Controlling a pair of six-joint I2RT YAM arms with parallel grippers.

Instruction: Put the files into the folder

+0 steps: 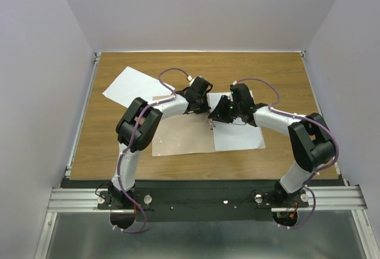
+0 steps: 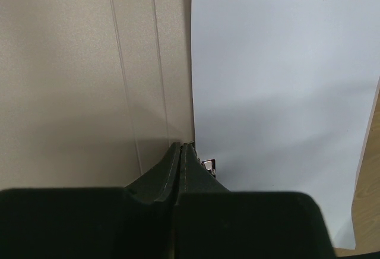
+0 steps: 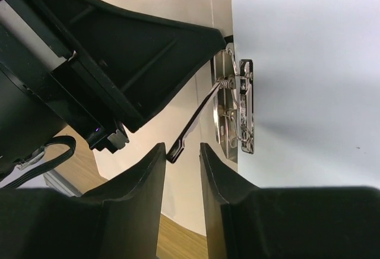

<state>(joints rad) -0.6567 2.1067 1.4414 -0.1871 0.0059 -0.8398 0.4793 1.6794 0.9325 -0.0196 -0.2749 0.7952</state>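
Observation:
The tan folder (image 1: 178, 134) lies open on the table, and one white file (image 1: 240, 134) rests on its right half. A second file (image 1: 133, 87) lies on the wood at the back left. The metal clip (image 3: 237, 110) sits at the fold, its black lever (image 3: 196, 119) raised. My right gripper (image 3: 181, 147) is open, and the lever's end sits between its fingertips, close to the left one. My left gripper (image 2: 180, 147) is shut with nothing between its fingers, its tips down on the folder (image 2: 77, 81) right beside the clip (image 2: 209, 164) and the file's edge (image 2: 279, 92).
Both grippers crowd the fold: the left gripper's body (image 3: 119, 51) is close above the right fingers. Wooden table (image 1: 119, 152) shows round the folder. Grey walls enclose three sides, and a metal rail (image 1: 202, 196) runs along the near edge.

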